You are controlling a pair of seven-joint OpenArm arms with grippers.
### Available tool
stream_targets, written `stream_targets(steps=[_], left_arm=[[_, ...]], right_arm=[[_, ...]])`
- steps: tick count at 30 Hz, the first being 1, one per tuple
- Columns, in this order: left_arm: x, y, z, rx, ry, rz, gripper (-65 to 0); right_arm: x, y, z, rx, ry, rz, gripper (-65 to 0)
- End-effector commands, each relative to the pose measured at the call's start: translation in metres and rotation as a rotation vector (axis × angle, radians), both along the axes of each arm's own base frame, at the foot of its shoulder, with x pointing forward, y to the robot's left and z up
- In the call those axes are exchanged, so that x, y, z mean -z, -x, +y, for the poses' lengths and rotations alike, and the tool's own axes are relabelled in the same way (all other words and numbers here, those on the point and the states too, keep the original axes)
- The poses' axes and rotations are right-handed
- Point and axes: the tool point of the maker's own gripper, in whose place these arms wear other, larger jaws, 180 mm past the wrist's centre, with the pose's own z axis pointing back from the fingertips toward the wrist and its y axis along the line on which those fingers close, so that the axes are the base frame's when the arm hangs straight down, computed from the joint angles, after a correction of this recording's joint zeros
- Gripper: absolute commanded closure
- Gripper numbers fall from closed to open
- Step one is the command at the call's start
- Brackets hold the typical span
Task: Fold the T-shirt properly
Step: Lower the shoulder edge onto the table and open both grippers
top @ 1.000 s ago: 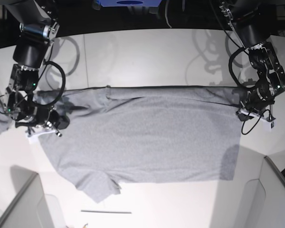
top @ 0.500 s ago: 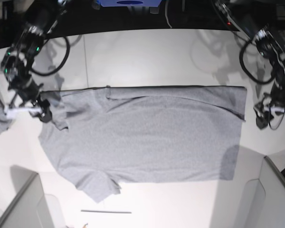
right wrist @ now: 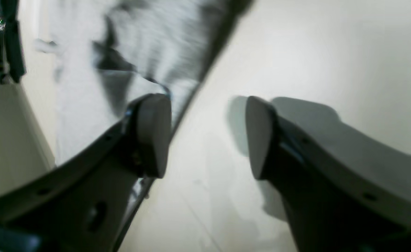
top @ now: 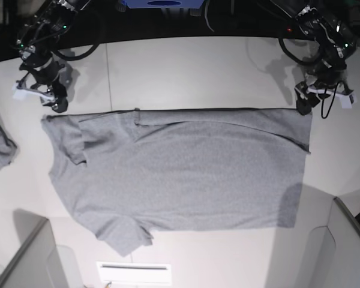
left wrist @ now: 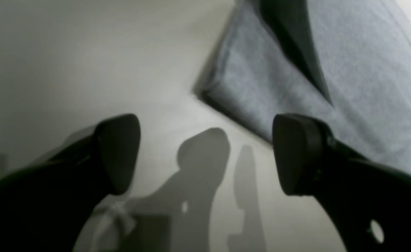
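Across the worktop [top: 186,66] the T-shirt [top: 186,174] is spread flat, one lengthwise fold apparently made. Left hand [top: 320,99] and right hand [top: 41,96] are held unclenched, empty, at its far corners; those corners would be gripped next.

One T-shirt [top: 180,171], two tools [top: 321,101] [top: 41,97]

I see bare white tabletop [top: 198,72] all along the far side of the large heather-grey cotton T-shirt [top: 186,174], open to both hands. At the near corners, pale upright panels [top: 30,258] crowd the approach beside its hem.
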Motion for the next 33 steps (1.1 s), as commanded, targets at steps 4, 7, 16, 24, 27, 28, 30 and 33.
stream_targets(steps=[4, 7, 16, 24, 27, 28, 30, 33], left_arm=[[0.000, -0.012, 0.004, -0.012, 0.020, -0.030, -56.9], [0.007, -0.021, -0.001, -0.019, 0.061, -0.034, -56.9], [0.011, -0.041, -0.018, 0.028, 0.096, -0.042, -56.8], [0.009, -0.046, -0.013, 0.007, 0.081, -0.075, -28.1], [0.015, -0.044, -0.012, 0.004, 0.094, -0.060, -22.7], [0.017, -0.043, -0.010, 0.003, 0.095, -0.055, -21.7], [0.020, -0.041, -0.009, 0.002, 0.100, -0.046, -21.4], [0.022, -0.040, -0.010, 0.001, 0.104, -0.042, -21.4]], right_arm=[[-0.012, -0.007, -0.014, 0.033, 0.057, -0.053, -33.5], [-0.013, -0.010, -0.015, 0.034, 0.064, -0.058, -33.5], [0.005, -0.021, -0.010, 0.049, -0.001, -0.042, -33.5], [0.014, -0.038, -0.017, 0.066, -0.010, -0.046, -33.5], [0.017, -0.044, -0.024, 0.064, -0.012, -0.042, -33.5], [0.020, -0.044, -0.023, 0.064, -0.021, -0.034, -33.5], [0.020, -0.048, -0.027, 0.065, -0.020, -0.035, -33.5], [0.027, -0.050, -0.026, 0.065, -0.039, -0.024, -33.2]])
